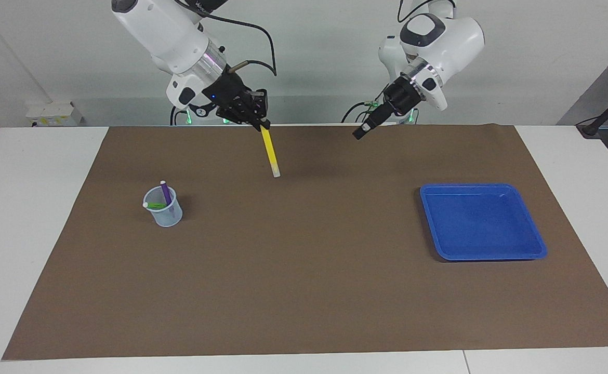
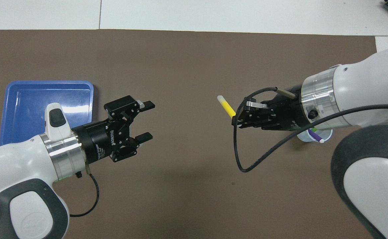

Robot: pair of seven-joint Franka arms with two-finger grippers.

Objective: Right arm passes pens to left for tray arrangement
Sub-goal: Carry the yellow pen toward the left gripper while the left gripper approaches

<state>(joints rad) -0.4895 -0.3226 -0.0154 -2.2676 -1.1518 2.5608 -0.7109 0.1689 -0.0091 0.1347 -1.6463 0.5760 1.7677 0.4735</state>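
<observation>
Brown paper matting (image 1: 304,270) covers most of the white table (image 1: 28,218), and both arms hang over the part of it closest to the robots. The right tool (image 1: 263,124) (image 2: 236,117), on the arm with the small blue wrist light, is raised over the mat about midway along the table, its fingertips pinched tight on the top end of the yellow pen (image 1: 269,149) (image 2: 226,106). The pen hangs tilted from the grip, its pale tip lowest and clear of the mat. The left tool (image 1: 360,133) (image 2: 146,120) is raised over the mat toward the left arm's end, its two fingers spread wide with nothing between them. In the overhead view the two tools point at one another, well apart, with the yellow pen's tip reaching into the gap between them.

Farther from the robots, toward the right arm's end of the table, a small translucent cup (image 1: 164,209) (image 2: 313,137) stands upright on the mat. The purple pen (image 1: 166,192) (image 2: 314,135) leans in it with its pale tip up, and the green pen (image 1: 154,205) lies slanted across its mouth with its whitish tip at the rim. From overhead the right arm's wrist covers most of the cup.

At much the same depth, toward the left arm's end, the blue tray (image 1: 537,248) (image 2: 15,113) sits flat on the mat with no pen in it.
</observation>
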